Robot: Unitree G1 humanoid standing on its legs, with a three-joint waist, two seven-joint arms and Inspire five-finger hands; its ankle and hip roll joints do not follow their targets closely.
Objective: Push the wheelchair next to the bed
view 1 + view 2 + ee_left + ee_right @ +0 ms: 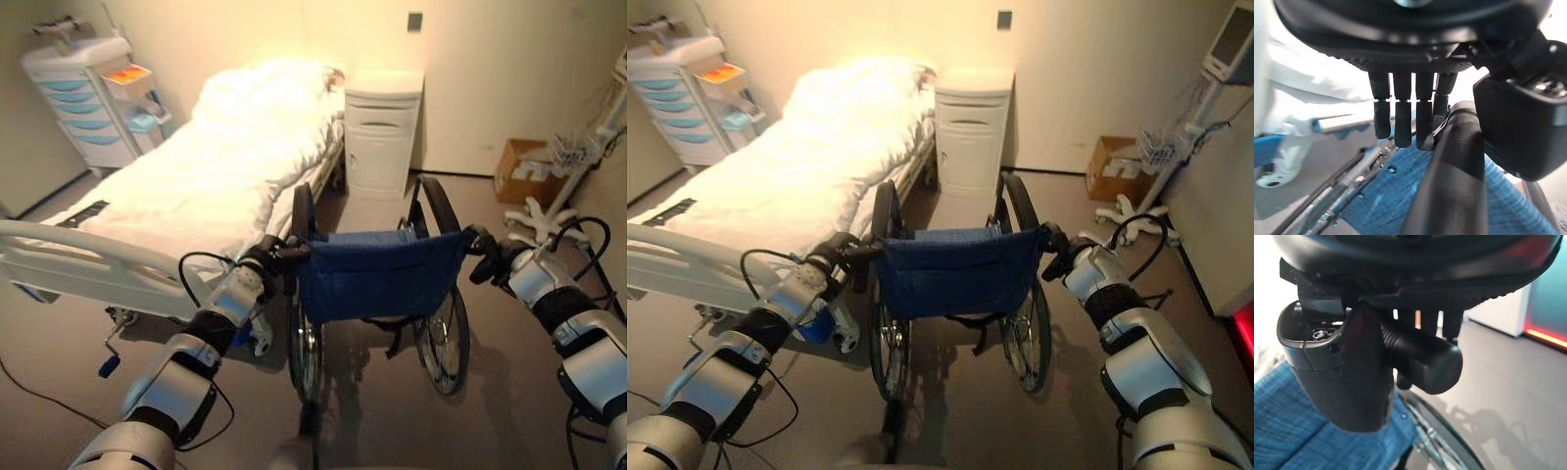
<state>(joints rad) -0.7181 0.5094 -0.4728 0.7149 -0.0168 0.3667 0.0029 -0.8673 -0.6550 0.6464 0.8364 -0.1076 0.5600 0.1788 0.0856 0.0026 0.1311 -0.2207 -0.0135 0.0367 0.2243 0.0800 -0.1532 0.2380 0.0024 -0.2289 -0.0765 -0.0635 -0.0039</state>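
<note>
The wheelchair (377, 274) has a blue cloth back and large spoked wheels, and I see it from behind. It stands on the grey floor just right of the bed (196, 176), near the bed's foot end, facing the far wall. My left hand (263, 262) is shut on the left push handle (1454, 161), which runs between its fingers (1403, 122) and its thumb. My right hand (487, 257) is shut on the right push handle (1425, 357), with the thumb (1337, 372) in front of the grip and the fingers behind it.
A white bedside cabinet (380, 127) stands ahead of the wheelchair against the wall. A drawer cart (83, 103) is at the far left. At the right are a cardboard box (524, 168) and a wheeled stand (549, 211). The bed's white foot rail (88, 259) is beside my left arm.
</note>
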